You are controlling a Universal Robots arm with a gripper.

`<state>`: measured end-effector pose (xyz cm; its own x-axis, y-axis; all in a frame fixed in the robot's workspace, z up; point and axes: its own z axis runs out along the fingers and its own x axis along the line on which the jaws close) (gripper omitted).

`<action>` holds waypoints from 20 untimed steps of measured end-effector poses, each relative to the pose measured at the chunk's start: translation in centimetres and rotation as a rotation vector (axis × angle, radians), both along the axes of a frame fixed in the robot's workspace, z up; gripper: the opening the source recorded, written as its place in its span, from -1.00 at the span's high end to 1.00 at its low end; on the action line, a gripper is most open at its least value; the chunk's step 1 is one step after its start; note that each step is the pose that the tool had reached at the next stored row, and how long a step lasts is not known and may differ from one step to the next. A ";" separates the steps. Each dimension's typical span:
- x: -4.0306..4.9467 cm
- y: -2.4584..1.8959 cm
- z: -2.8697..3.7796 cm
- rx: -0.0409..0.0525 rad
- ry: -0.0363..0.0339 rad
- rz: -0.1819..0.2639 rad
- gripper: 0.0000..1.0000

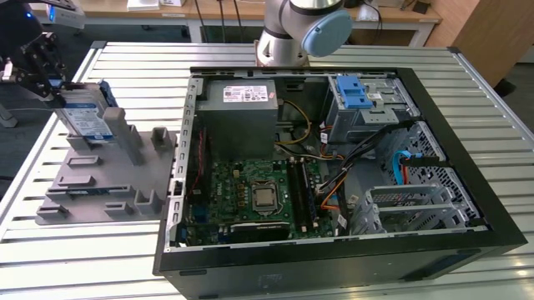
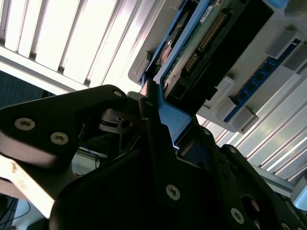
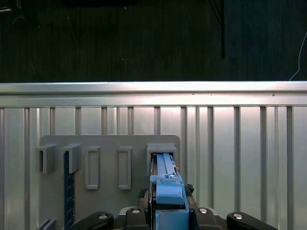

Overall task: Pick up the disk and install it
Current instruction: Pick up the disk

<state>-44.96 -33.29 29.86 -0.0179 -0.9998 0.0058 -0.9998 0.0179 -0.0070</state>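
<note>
The disk [image 1: 86, 117] stands on edge over the grey slotted holder [image 1: 109, 187] at the exterior view's left, its printed label facing the exterior camera and its lower end down among the holder's raised posts; whether it rests in a slot or hangs just clear of it I cannot tell. In the first wrist view its blue side rail [image 3: 165, 177] runs away from the camera toward one of the holder's [image 3: 110, 143] rectangular sockets, and in the second wrist view its green circuit-board side [image 2: 201, 43] shows. The gripper [image 1: 52, 87] sits at the disk's upper end, and its black fingers [image 2: 149, 134] are closed in against the blue rail, pinching the disk between them. The holder lies flat on the slatted metal worktop [image 1: 84, 256], just beside the case. Inside the case, well apart from the disk, are a grey power-supply box [image 1: 242, 125], a green motherboard [image 1: 259, 194] and a metal drive cage with a blue latch [image 1: 359, 94] at the far side. The arm [image 1: 301, 25] rises from its base beyond the case.
</note>
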 end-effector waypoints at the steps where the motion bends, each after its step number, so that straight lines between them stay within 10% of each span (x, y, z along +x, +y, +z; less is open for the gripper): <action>1: 0.00 0.00 0.01 -0.0001 0.0001 0.000 0.27; 20: 0.00 0.00 0.78 -0.0002 0.0005 0.000 0.27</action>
<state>-44.96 -33.29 30.64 -0.0178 -0.9998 0.0060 -0.9998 0.0178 -0.0066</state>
